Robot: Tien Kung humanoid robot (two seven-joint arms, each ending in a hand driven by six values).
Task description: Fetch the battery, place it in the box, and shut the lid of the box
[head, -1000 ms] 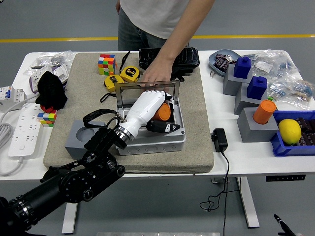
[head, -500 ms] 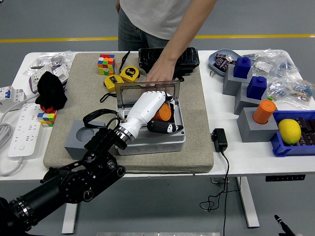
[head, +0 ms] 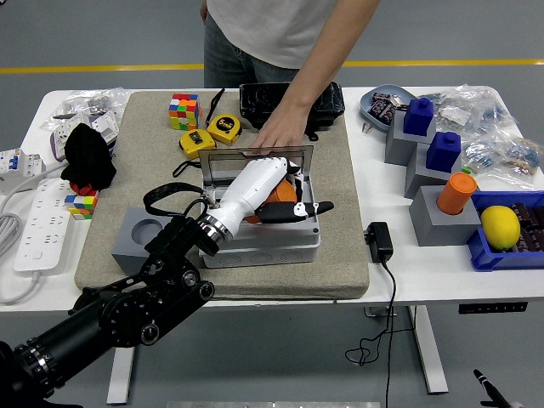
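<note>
The left robot hand is held over the open grey box at the middle of the bench, its black fingers spread and clamped on nothing. An orange battery is seen inside the box, partly hidden under the hand. The box's upright lid is touched from behind by a person's hand.

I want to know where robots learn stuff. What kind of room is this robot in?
Probably a robot lab or testing room. A white table is crowded with practice things: Rubik's cubes, tape measures, a power strip. The floor is grey with a yellow line, like a workshop.
</note>
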